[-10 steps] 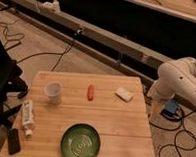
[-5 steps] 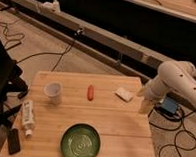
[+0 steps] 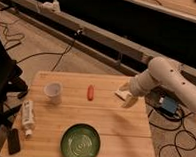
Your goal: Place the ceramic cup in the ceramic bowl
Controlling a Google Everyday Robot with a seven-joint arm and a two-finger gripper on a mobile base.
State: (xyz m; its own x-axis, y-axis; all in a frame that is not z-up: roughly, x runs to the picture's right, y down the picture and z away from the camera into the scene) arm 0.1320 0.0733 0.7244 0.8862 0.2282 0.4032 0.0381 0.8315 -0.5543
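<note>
The small white ceramic cup [image 3: 53,91] stands upright on the left part of the wooden table [image 3: 113,124]. The dark-green ceramic bowl [image 3: 80,142] sits near the table's front edge, below and to the right of the cup. My gripper [image 3: 129,96] is at the table's right side, at the end of the white arm [image 3: 164,77], far from the cup and the bowl. It hangs over a small white object at the right edge.
An orange-red sausage-like item [image 3: 90,92] lies mid-table. A white tube-like bottle [image 3: 28,117] lies at the left edge, a dark flat object [image 3: 13,141] at the front left corner. A small white object [image 3: 122,94] lies under the gripper. Cables and a blue box [image 3: 168,105] are on the floor.
The arm has swung leftward from the right side, bringing the gripper in over the table's right edge. The cup, bowl and other items have not moved.
</note>
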